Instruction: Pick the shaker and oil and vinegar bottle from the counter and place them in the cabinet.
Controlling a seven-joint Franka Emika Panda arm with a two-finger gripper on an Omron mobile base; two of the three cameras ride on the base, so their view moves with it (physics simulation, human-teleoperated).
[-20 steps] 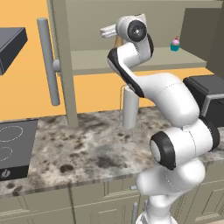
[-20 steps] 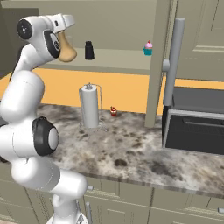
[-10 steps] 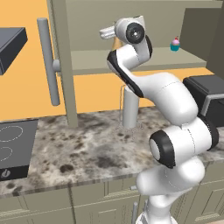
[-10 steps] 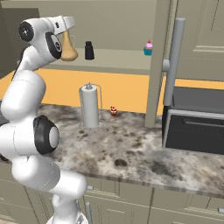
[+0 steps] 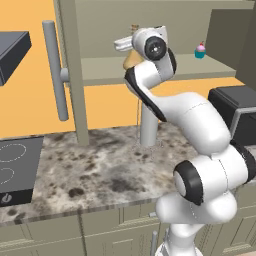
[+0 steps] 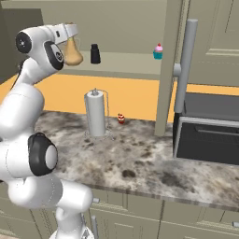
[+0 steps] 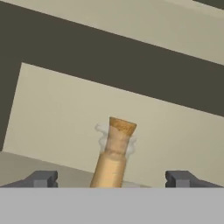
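Open claw (image 7: 111,178) straddles the bottle (image 7: 113,153) on the cabinet shelf (image 6: 126,65)

Counter (image 5: 100,170): speckled marble-look, matt. Bottle (image 6: 72,53): tan, smooth, cork-like stopper. Cabinet (image 6: 130,63): matt taupe.

Inside the taupe-grey wall cabinet (image 6: 126,63), the tan flask-shaped bottle (image 6: 72,53) stands in the shelf's nine o'clock half, the small black cylindrical shaker (image 6: 95,54) just beside it. From the shaker toward three o'clock the shelf lies open up to the tiny pink-and-teal cupcake (image 6: 158,51).

Below, the white paper-towel roll (image 6: 95,113) occupies the speckled marble-look counter (image 6: 140,158).
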